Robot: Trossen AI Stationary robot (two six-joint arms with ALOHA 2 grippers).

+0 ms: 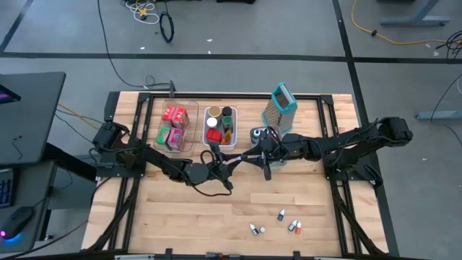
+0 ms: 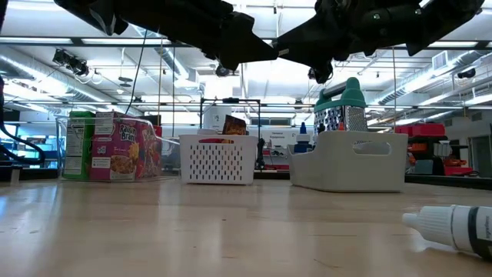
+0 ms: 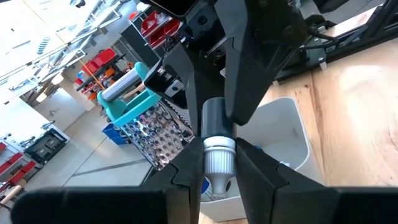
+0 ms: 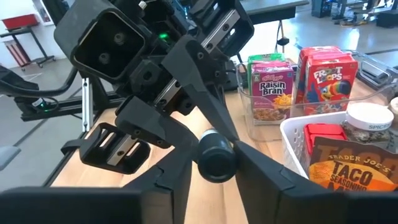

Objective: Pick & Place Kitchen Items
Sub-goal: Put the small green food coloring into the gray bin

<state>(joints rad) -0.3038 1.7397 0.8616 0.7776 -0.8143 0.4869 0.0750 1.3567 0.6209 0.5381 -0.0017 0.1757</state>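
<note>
Both hands (image 1: 242, 160) pinch small bottle (image 3: 217, 146); cereal boxes (image 4: 301, 78) fill clear bin (image 1: 175, 127).

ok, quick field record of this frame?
phase: handover in the air above mid-table
left claw: shut on small bottle, at its white neck
right claw: shut on the same bottle's dark body
loose: four small bottles lying on the wood
bins: clear bin, white bin, grey bin
grater: upright, at grey bin

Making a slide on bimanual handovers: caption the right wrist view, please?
Both pincers, right and left, grip one small dark bottle above the table, cereal boxes behind.
</note>
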